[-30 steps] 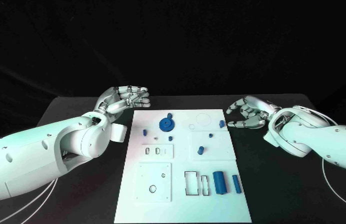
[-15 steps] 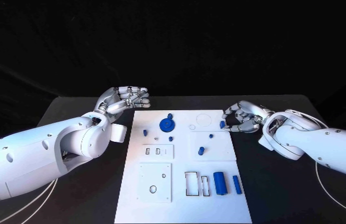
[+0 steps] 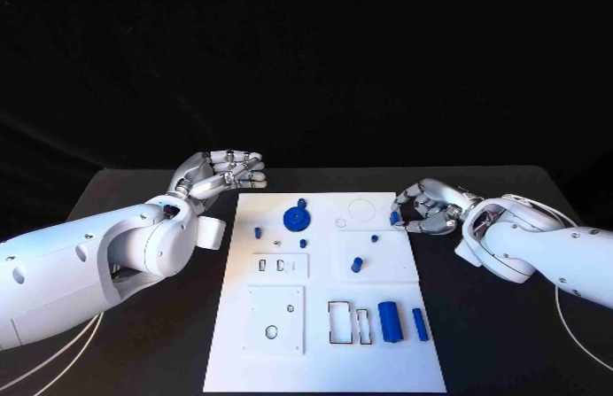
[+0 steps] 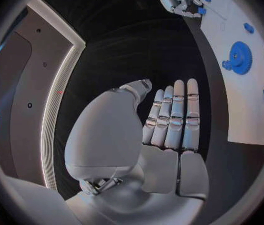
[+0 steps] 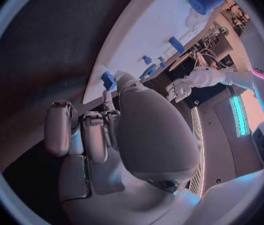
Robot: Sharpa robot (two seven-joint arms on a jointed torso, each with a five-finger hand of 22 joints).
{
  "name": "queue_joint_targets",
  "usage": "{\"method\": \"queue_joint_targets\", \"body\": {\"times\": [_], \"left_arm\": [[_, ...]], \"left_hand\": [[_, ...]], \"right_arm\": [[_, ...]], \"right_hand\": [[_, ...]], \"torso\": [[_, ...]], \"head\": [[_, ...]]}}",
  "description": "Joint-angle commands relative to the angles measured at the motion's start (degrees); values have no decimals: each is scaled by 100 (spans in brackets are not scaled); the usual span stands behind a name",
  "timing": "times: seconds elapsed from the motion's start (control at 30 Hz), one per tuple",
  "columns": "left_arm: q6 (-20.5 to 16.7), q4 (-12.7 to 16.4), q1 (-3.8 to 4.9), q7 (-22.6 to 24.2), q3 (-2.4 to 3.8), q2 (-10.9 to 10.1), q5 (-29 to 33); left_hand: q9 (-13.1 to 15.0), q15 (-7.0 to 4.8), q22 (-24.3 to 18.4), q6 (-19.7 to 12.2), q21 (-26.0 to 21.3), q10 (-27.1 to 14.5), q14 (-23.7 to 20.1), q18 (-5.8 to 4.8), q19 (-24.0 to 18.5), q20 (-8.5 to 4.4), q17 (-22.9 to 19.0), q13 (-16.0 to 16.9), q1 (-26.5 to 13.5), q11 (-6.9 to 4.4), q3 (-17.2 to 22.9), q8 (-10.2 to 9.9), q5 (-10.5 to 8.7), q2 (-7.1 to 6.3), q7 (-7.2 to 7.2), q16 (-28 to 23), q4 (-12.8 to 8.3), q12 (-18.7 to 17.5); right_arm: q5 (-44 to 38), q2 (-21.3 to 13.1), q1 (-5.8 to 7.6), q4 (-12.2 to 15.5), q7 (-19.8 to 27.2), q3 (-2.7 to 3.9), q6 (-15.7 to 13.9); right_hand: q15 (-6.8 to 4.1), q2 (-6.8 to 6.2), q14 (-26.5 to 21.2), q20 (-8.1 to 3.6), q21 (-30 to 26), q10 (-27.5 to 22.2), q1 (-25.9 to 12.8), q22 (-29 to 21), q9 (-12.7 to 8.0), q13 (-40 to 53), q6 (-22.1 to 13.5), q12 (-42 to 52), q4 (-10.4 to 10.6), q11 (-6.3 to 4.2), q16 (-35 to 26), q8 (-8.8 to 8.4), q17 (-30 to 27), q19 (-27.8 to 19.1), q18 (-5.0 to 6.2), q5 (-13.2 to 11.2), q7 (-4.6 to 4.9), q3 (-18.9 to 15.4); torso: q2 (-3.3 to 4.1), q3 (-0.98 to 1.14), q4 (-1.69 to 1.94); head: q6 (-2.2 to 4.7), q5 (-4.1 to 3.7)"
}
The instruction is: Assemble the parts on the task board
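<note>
Step in hand, by the look of it: picking up a small blue peg [image 3: 395,218] at the right edge of the white board [image 3: 326,361], in the middle of the frame on the black worktop [image 3: 511,343]. Right hand [image 3: 427,208] sits right at that edge, fingers curled in around the peg. Looks like touching it, but cannot tell if truly held or lifted. Left hand [image 3: 222,173] hangs at the upper left of the board, off the edge, fingers bent a bit and apart, holding nothing.

On the board: a blue gear [image 3: 297,220] near the top, little blue bits below it, a fat blue tube [image 3: 390,322] and a thin blue stick [image 3: 419,324] lower right.

Next move, most likely: squeeze the peg tight, lift it straight up, then carry it to its hole and keep it upright.
</note>
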Motion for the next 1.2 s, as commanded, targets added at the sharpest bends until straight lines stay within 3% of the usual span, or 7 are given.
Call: {"method": "queue_joint_targets", "body": {"times": [0.03,0.1,1.2], "left_arm": [[101,13,4,28,4,5,11],[102,13,4,26,4,5,11],[116,25,5,4,4,-11,11]], "left_hand": [[7,45,-8,-17,13,21,0,65,-37,19,6,9,-44,38,0,-32,-34,-9,-3,-23,-35,-25],[7,45,-8,-17,13,21,0,65,-37,19,6,9,-44,38,0,-32,-34,-9,-3,-23,-35,-25],[10,46,-11,-18,17,30,2,64,-43,20,21,10,-53,38,9,-38,-34,-9,-4,-43,-58,-44]], "right_arm": [[-6,13,-8,-13,-40,-2,67],[-6,17,-9,-21,-44,-2,66],[-49,139,-39,-100,-159,-2,110]], "right_hand": [[-35,52,471,-16,20,204,62,327,2,923,81,24,-2,-54,7,33,938,37,-25,-45,-20,105],[-49,73,472,-29,25,213,86,341,-9,935,146,35,-1,-69,8,28,943,44,-27,-182,-36,262],[-62,21,477,-44,45,231,32,375,-25,957,236,57,2,-85,12,16,964,67,-35,-221,-55,463]], "torso": [[-6,4,2],[-6,4,3],[-7,1,-7]], "head": [[-9,-5],[-9,-11],[-39,2]]}}
